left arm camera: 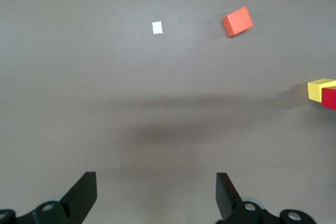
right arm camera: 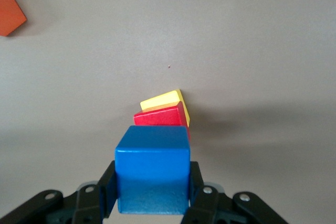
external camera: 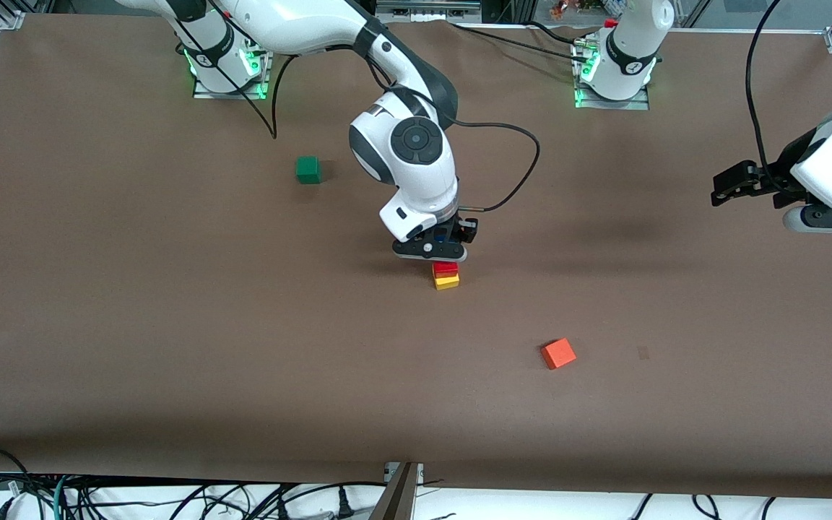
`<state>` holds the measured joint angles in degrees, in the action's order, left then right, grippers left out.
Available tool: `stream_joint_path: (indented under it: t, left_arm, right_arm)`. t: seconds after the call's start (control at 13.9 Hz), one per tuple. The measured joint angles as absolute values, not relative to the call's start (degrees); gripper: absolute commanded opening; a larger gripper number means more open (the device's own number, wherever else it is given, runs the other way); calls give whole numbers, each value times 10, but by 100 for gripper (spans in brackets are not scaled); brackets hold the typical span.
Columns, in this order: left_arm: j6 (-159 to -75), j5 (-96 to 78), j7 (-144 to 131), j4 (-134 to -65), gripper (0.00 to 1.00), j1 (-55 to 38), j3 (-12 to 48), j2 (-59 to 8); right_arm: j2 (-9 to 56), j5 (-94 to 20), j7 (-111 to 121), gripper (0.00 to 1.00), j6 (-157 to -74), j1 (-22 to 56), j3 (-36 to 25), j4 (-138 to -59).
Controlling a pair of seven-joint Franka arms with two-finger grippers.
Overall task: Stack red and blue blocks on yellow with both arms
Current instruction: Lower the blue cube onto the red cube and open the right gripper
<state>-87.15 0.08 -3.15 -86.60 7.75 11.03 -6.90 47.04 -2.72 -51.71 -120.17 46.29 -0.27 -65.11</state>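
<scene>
The red block (external camera: 445,268) sits on the yellow block (external camera: 447,282) near the middle of the table. My right gripper (external camera: 439,257) hangs straight over this pair, shut on the blue block (right arm camera: 153,174). In the right wrist view the blue block is just above the red block (right arm camera: 161,116) and the yellow block (right arm camera: 164,99); I cannot tell whether blue touches red. My left gripper (external camera: 719,189) waits open and empty above the left arm's end of the table. In its wrist view the left gripper (left arm camera: 156,195) has only bare table between its fingers.
A green cube (external camera: 308,170) lies toward the right arm's base. An orange cube (external camera: 557,354) lies nearer to the front camera than the stack, toward the left arm's end. A small pale mark (left arm camera: 157,27) is on the table near it. A black cable (external camera: 517,173) trails from the right wrist.
</scene>
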Motion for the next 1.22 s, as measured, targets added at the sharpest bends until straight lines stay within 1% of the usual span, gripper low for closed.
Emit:
stream_joint_path:
  t: [0.29,0.43,0.58,0.65,0.72,0.79,0.86,0.93,1.01,1.08,1.15,1.22]
  left_arm:
    - [-875,1,-32,-871,100,78,109,-71]
    - [-876,1,-32,-871,100,78,108,-72]
    - [-876,1,-32,-871,100,78,107,-73]
    - [-878,1,-32,-871,100,78,107,-73]
    - [-879,1,-32,-871,100,78,107,-73]
    - [-879,1,-32,-871,100,78,107,-73]
    - [-879,1,-32,-871,100,78,107,-74]
    - [-879,1,-32,-871,100,78,107,-74]
    - [-879,1,-32,-871,100,78,107,-74]
    - [-880,1,-32,-871,100,78,107,-74]
    - [-880,1,-32,-871,100,78,107,-74]
    - [-880,1,-32,-871,100,78,107,-74]
  right_arm:
    - [478,-8,-517,18,-1208,466,-3,-651]
    - [482,-7,-517,21,-1215,467,-3,-651]
    - [486,-6,-517,22,-1221,467,-3,-651]
    - [487,-6,-517,26,-1221,467,-3,-651]
    - [487,-6,-517,33,-1221,467,-3,-651]
    - [487,-6,-517,42,-1222,467,-3,-651]
    - [487,-6,-517,57,-1222,467,-4,-651]
    - [487,-6,-517,68,-1222,466,-5,-651]
    - [487,-6,-517,72,-1223,466,-6,-651]
    - [487,-6,-517,92,-1223,466,-7,-651]
    - [487,-5,-517,99,-1223,466,-8,-650]
    - [487,-5,-517,99,-1224,466,-8,-649]
